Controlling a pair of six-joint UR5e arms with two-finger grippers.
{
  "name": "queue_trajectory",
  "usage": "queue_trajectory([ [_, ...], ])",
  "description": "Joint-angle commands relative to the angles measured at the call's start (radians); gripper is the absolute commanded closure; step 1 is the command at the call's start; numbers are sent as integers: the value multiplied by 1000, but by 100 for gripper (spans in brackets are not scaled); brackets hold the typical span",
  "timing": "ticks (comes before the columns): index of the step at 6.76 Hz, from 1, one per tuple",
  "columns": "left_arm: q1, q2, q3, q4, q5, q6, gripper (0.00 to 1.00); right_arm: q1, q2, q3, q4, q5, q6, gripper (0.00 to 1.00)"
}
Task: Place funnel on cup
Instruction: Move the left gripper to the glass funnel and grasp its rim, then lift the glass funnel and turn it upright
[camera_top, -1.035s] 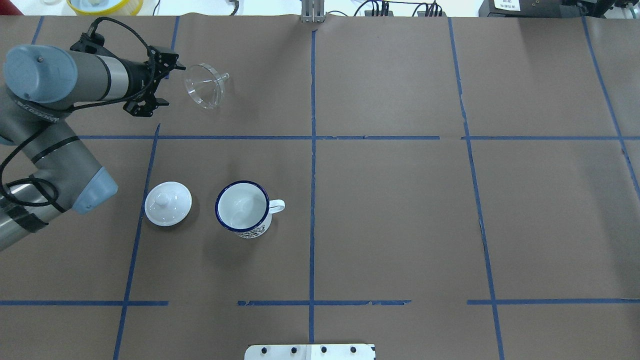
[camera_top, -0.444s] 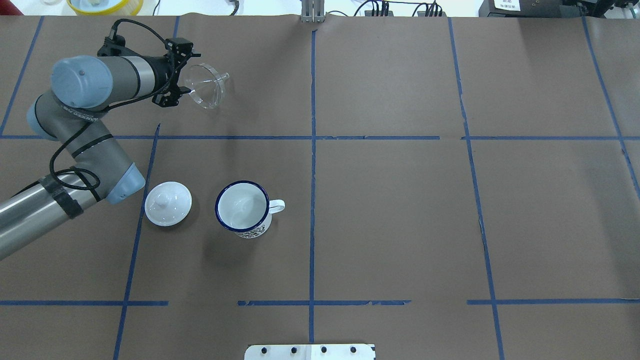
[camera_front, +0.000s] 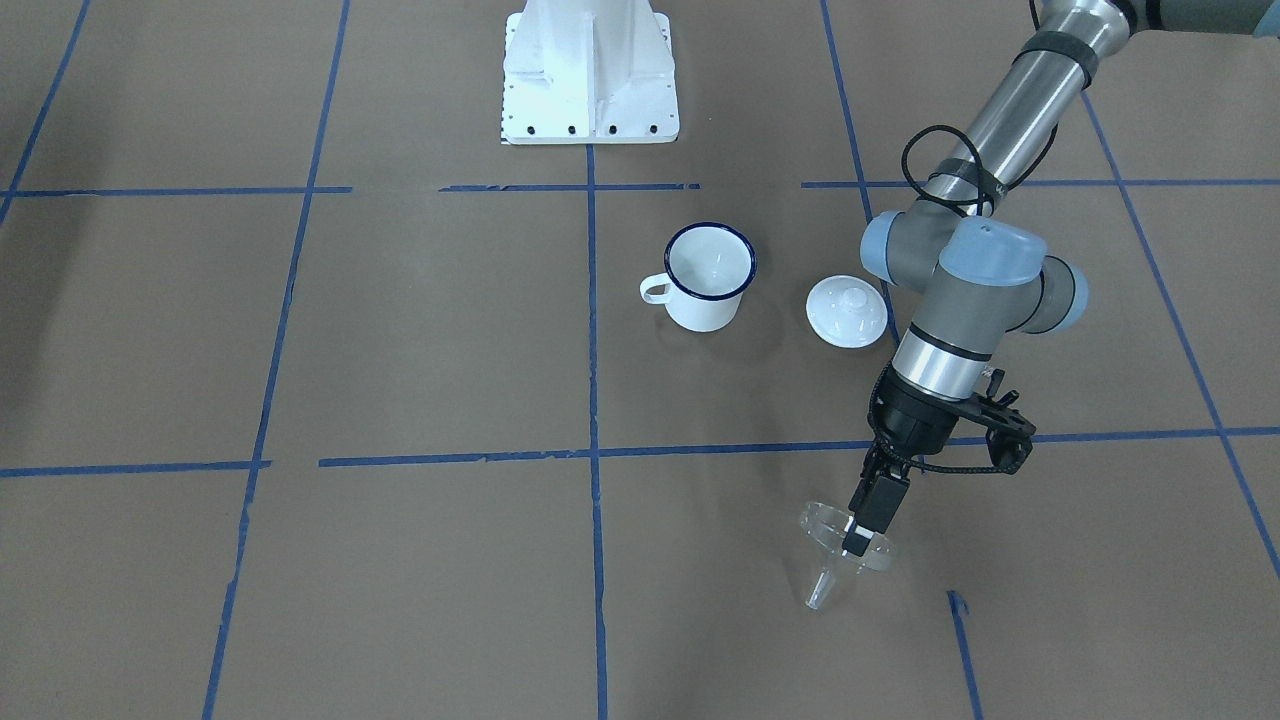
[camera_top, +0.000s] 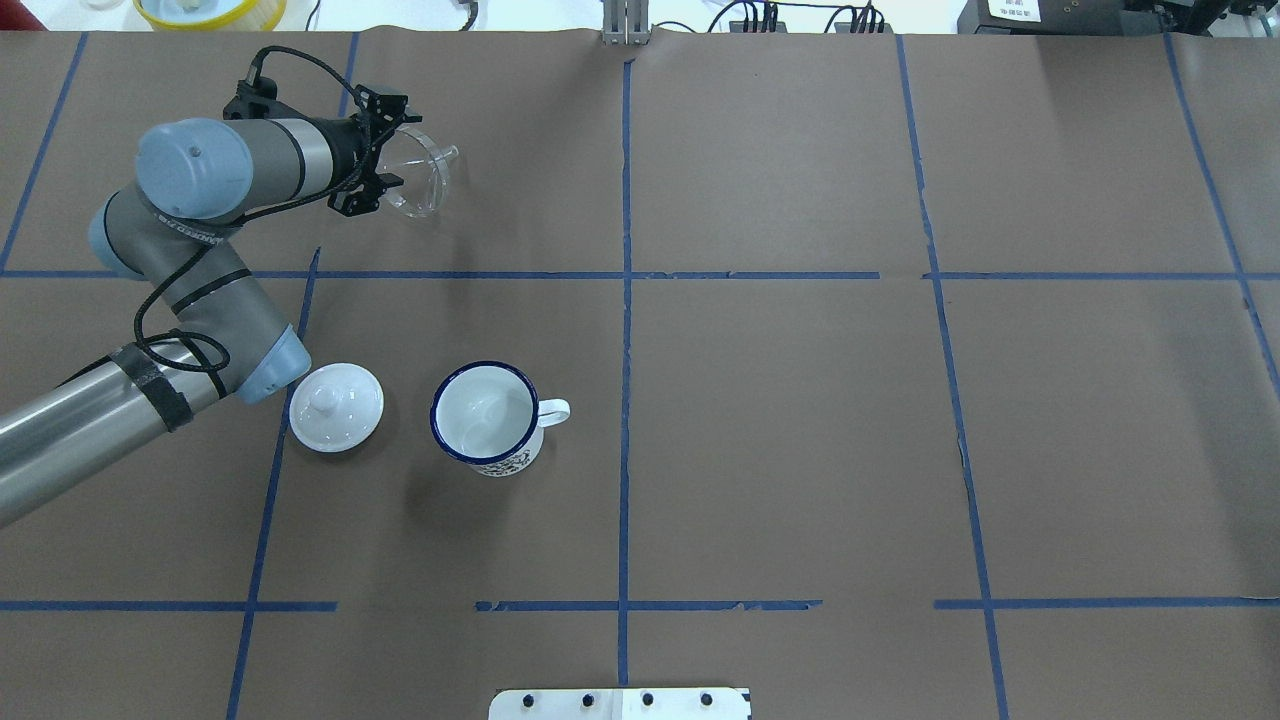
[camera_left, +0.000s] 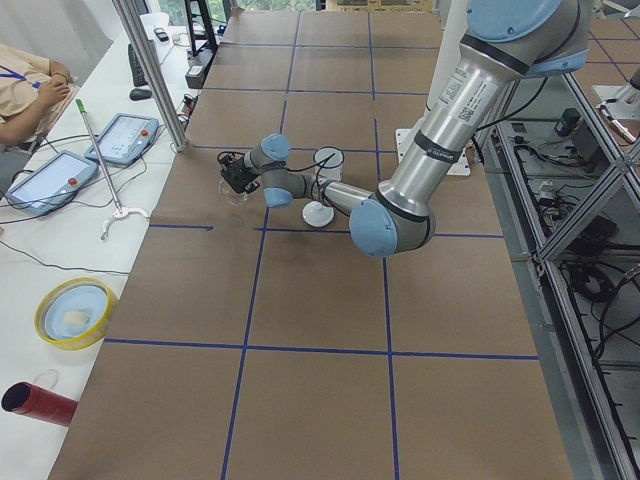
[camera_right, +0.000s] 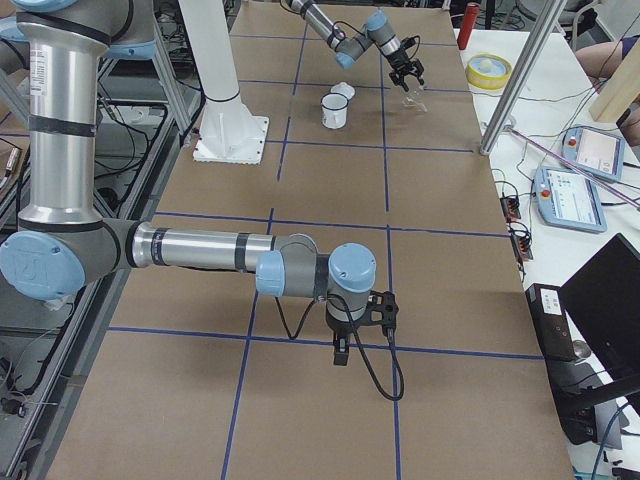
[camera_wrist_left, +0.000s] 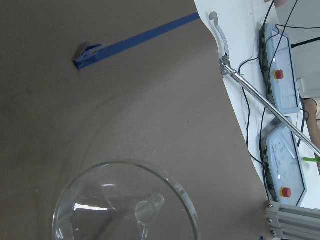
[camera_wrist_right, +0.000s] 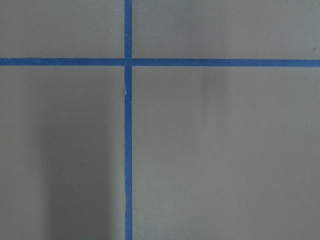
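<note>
Overhead exterior: left arm comes in from the left and reaches to the far-left part of the table (camera_top: 800, 420). Left gripper (camera_front: 860, 532) sits right at the clear funnel (camera_top: 425, 185). The funnel lies on its side on the table, wide mouth turned toward the gripper, short spout pointing away from the arm. The dark fingers overlap the near side of the funnel's rim in both the overhead and front-facing views. They are still spread, not yet pinched on the rim. The left wrist view looks into the funnel mouth at the bottom of the frame, spout seen through the glass, no fingers in shot.

White enamel mug (camera_top: 486, 416) with dark blue rim stands upright nearer the robot, well apart from the funnel, loop handle toward the robot's right. A round white knobbed lid (camera_top: 336, 407) lies just beside the mug on its left, not touching.

Right gripper (camera_right: 340, 356) shows only in the exterior right view, pointing down over the table, and its finger spacing can't be judged. The right wrist view shows only brown table and crossing blue tape lines (camera_wrist_right: 128, 62).
</note>
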Motion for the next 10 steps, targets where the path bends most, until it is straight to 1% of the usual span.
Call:
queue_trajectory([
  [1,1,-17,40,-44,1,2,22,0,0,0,0,0,0,0],
  [3,1,-33,66,-44,10,28,35,0,0,0,0,0,0,0],
  [4,1,-40,67,-46,18,30,65,0,0,0,0,0,0,0],
  [5,1,-41,67,-44,20,30,89,0,0,0,0,0,0,0],
  [6,1,-43,65,-44,30,31,100,0,0,0,0,0,0,0],
  [7,1,-46,64,-44,32,30,100,0,0,0,0,0,0,0],
  [8,-2,-46,33,-37,32,34,100,0,0,0,0,0,0,0],
  [9,-13,-44,-31,3,32,36,100,0,0,0,0,0,0,0],
  [10,-23,-47,-112,115,30,36,100,0,0,0,0,0,0,0],
])
